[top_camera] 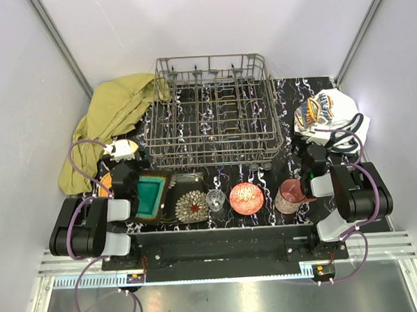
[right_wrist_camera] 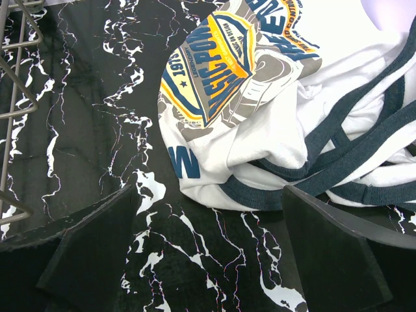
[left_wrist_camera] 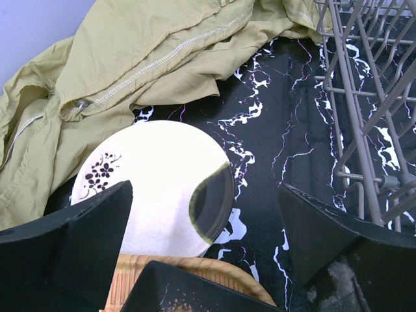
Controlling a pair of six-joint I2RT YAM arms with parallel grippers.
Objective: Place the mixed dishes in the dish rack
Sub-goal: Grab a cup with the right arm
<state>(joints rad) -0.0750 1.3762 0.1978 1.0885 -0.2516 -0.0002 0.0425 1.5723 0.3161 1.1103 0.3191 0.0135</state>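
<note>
Dish rack (top_camera: 209,110) sits at the middle of the far edge of the black marbled worktop (right_wrist_camera: 97,97). Olive cloth (top_camera: 112,115) is heaped at the far left corner, touching the rack's left side. White printed cloth (top_camera: 329,115) lies by the right edge. Dishes stand in a row along the near edge, all outside the rack, left to right: teal square plate (top_camera: 151,194), dark floral plate (top_camera: 191,206), clear glass (top_camera: 215,200), red bowl (top_camera: 246,197), pink cup (top_camera: 291,196). By the left edge a cream round plate (left_wrist_camera: 156,188) lies against the olive cloth, with an orange woven plate (left_wrist_camera: 195,273) just beside it. Left gripper (left_wrist_camera: 205,214) hangs over the cream plate, jaws spread wide, holding nothing. Right gripper (right_wrist_camera: 209,195) hangs at the printed cloth's edge, jaws equally wide, holding nothing.
</note>
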